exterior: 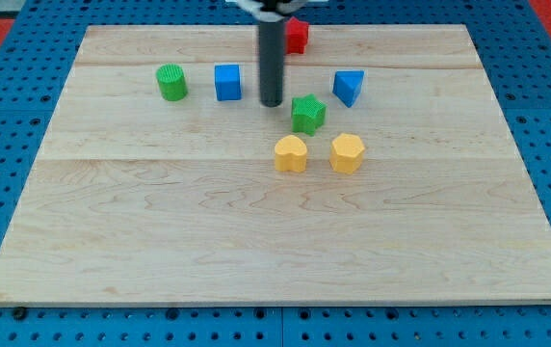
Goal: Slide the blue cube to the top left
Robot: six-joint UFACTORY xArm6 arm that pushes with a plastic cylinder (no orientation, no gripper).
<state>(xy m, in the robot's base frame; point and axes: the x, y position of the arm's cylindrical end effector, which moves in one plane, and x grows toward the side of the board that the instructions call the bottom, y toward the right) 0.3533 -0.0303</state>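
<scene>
Blue cube (227, 83) beside my tip (272, 103) (apart)

Red block (298, 36) partly hidden behind rod (272, 63); rod top cut off.

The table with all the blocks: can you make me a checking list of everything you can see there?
Surface: pale wooden board, flat, lying on a blue pegboard.
Job's things: blue cube near the view's top, left of centre, with a green cylinder on its left.
Clutter: blue wedge-like block, green star block, two yellow blocks, red block partly behind the rod.
Grippers: none; my tip sits just right of the blue cube, not touching it.
Cables: nothing seen.
Surroundings: red patches at the view's top corners.
</scene>
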